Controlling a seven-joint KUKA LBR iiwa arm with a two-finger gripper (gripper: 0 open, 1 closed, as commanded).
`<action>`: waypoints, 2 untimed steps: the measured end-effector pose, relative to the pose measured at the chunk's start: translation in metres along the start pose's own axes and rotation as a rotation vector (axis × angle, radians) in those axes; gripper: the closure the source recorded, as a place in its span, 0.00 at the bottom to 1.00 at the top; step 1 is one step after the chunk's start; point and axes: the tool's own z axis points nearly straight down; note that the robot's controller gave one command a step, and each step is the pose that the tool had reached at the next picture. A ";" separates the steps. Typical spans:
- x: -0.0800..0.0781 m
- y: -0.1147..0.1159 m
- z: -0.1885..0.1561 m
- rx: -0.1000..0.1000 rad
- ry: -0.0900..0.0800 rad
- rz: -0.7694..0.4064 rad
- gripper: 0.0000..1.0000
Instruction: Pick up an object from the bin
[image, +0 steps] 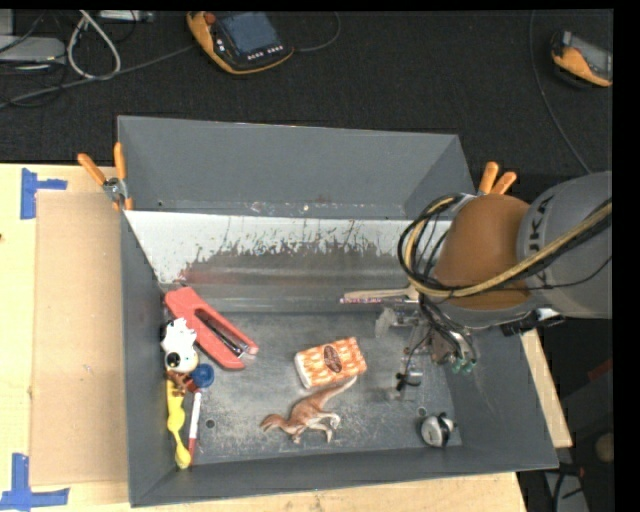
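Whether the jaws are wide or narrow I cannot tell: they hang in a tangle of dark cables under the arm's orange wrist cover, low over bare bin floor just right of the orange-and-white packet. Nothing can be made out between them. I judge that they are placed there because the floor is open to come down on, with the packet as the nearest thing to take.

The packet lies flat and slightly turned. Its top is patterned, but no word on it can be read. Just in front of the packet stands a brown toy dinosaur, its raised tail touching it. To the right of the packet and nearer the front, beyond the jaws, sits a small round silver thing.

Well left of the packet lies a red flat tool with a black insert, and past it a small heap against the bin wall: a white-and-black toy figure, a blue disc and a yellow piece. The things in the heap have little free space round them, which should hinder a two-sided grasp.

The arm's grey housing bears dark lettering, cut off and unreadable.
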 end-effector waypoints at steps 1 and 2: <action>0.025 0.005 0.009 0.002 -0.004 -0.125 0.00; 0.034 0.061 0.015 0.001 0.001 -0.014 0.00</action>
